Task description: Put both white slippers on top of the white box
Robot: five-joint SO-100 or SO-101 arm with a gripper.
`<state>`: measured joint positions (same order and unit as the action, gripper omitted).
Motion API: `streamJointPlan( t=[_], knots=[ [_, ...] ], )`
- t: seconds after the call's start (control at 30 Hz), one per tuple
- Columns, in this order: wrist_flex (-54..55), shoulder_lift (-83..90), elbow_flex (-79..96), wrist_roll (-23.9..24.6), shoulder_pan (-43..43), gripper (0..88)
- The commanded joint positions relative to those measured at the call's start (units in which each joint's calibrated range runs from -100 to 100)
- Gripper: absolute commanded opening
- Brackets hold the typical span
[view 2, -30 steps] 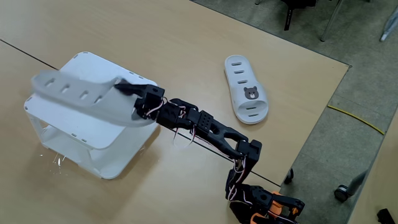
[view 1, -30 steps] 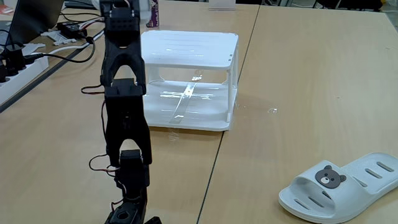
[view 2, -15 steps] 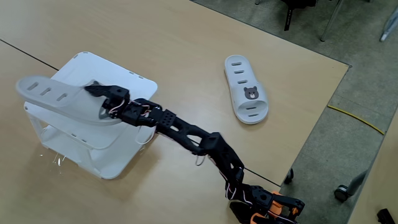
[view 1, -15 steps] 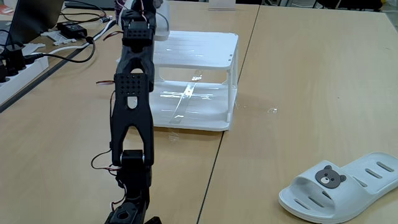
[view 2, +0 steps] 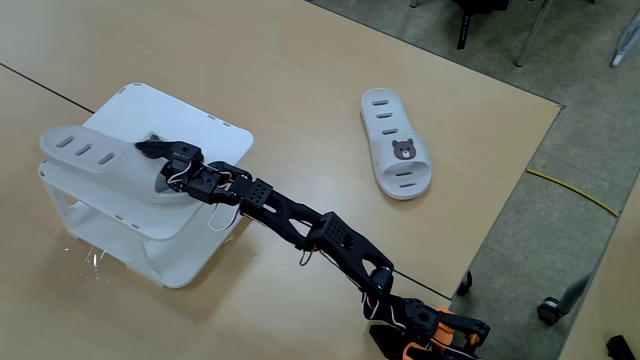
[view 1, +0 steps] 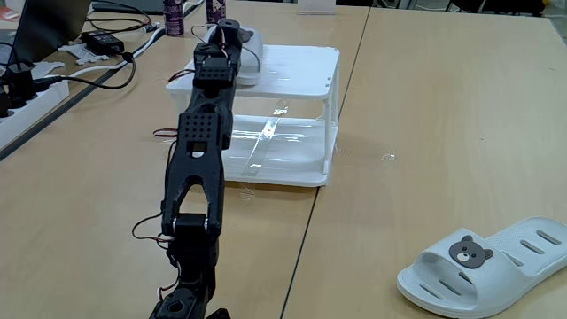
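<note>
1. While the black two-finger gripper (view 2: 153,150) pinches the strap end of one white foam slide slipper (view 2: 90,158), that slipper lies along the left edge of the white plastic two-tier rack (view 2: 215,135) as the higher fixed view shows it, its far end overhanging the rim.
2. Gripper, lower fixed view: the gripper (view 1: 232,34) sits over the left part of the rack top (view 1: 301,66); whether the sole rests fully on the top cannot be told.
3. Second white foam slipper with brown bear-face badge (view 2: 396,155): flat on the tan wooden table (view 2: 300,80), well apart from the rack; seen also at lower right (view 1: 487,266) in the lower fixed view.
4. Step in hand, judged: setting down the first slipper. Advice: bring it inward from the edge before letting go, so the overhang does not tip it off, and leave bare top beside it for the second.
5. Risk, judged: foam is light; a quick jaw release may drag it.
6. Remaining: second slipper untouched.
</note>
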<state>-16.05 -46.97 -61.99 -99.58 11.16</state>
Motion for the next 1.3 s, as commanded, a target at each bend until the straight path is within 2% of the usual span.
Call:
streamJointPlan(
  t=[0.0,0.27,0.43,0.7,0.77,0.87,1.03,1.27],
  knots=[
    [0.52,2.08,-5.35,-0.42,-0.22,0.7],
    [0.52,2.25,-0.57,-0.42,1.34,1.7],
    [0.52,2.08,-0.48,-0.42,2.57,23.2],
    [0.43,4.35,3.31,-0.42,2.08,25.5],
    [0.43,7.55,7.91,-0.42,2.0,26.3],
    [0.52,13.69,15.13,-0.42,1.91,31.9],
    [0.52,25.22,27.13,-0.42,2.57,32.5],
    [0.61,49.03,55.27,-0.42,2.74,37.1]
  ],
)
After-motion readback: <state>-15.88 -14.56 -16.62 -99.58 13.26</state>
